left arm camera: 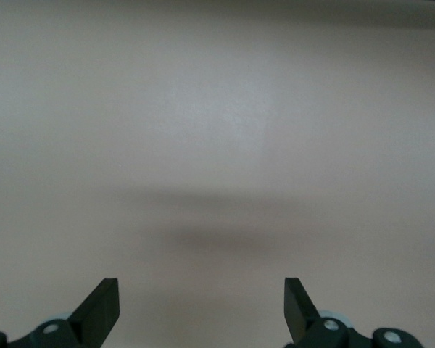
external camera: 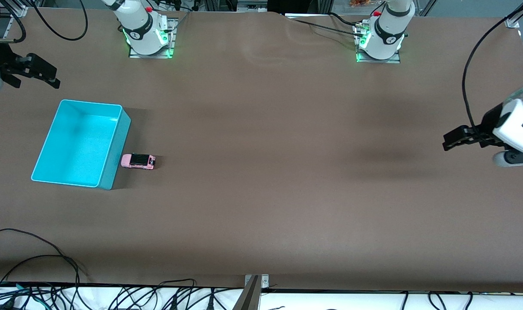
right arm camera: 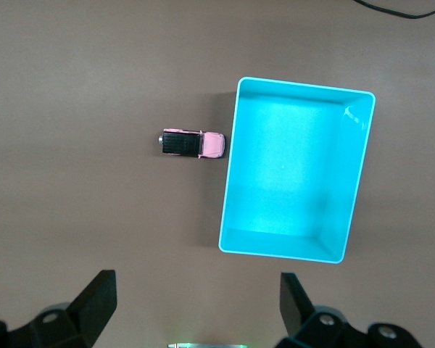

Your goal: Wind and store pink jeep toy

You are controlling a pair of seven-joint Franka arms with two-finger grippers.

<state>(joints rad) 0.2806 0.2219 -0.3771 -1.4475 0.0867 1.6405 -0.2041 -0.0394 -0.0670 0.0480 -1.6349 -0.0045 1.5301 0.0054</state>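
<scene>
One boxy pink jeep toy [external camera: 138,161] — black-roofed, beside smooth rectangular cyan bin [external camera: 81,143].

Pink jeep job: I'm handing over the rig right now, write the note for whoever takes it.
Left gripper: open, empty, waiting over bare table at the left arm's end.
Right gripper: open, empty, over the table at the right arm's end, above the cyan bin's end farthest from the front camera.
Pink jeep toy: on the table beside the bin's long wall, on the side toward the left arm; whether it touches the wall is unclear.
Bin holds nothing.
Done: jeep not yet stored; winding cannot be judged.
Left: grasp jeep, wind it, place it in the bin.
</scene>
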